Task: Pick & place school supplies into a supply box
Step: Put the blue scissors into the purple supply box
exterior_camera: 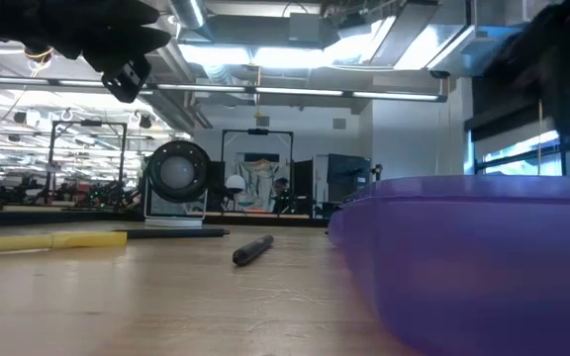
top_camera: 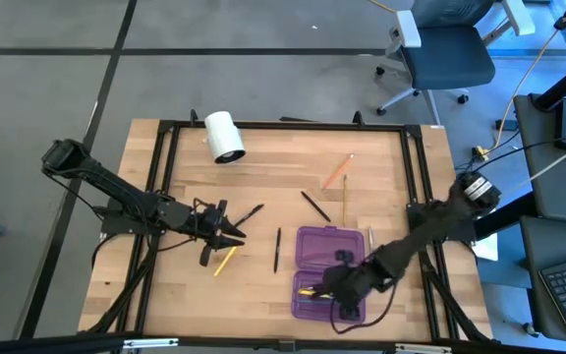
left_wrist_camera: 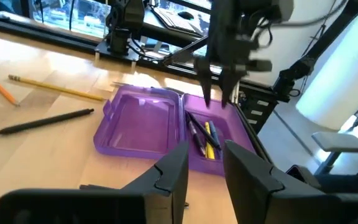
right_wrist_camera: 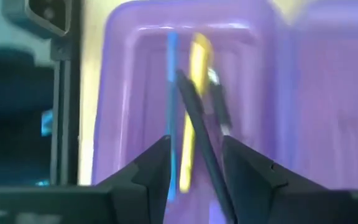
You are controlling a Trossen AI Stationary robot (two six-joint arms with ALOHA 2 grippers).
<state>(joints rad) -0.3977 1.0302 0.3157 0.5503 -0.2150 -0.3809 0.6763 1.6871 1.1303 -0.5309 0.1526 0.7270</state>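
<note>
looking down from above, the right gripper [top_camera: 340,285] hovers over the near half of the open purple supply box [top_camera: 314,246], fingers parted and empty. its wrist view shows a yellow pen [right_wrist_camera: 194,106], blue pen [right_wrist_camera: 173,106] and black pen [right_wrist_camera: 204,143] lying in the box just beyond its fingertips. in the left wrist view the left gripper [left_wrist_camera: 205,163], slightly open and empty, faces the box across the table.

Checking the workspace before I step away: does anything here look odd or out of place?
One thing: a white device with a round black face stands near the table's far edge, unlike the pens and pencils around it. Otherwise nothing looks spilled or damaged; the purple supply box lies open with a few pens inside.
</note>
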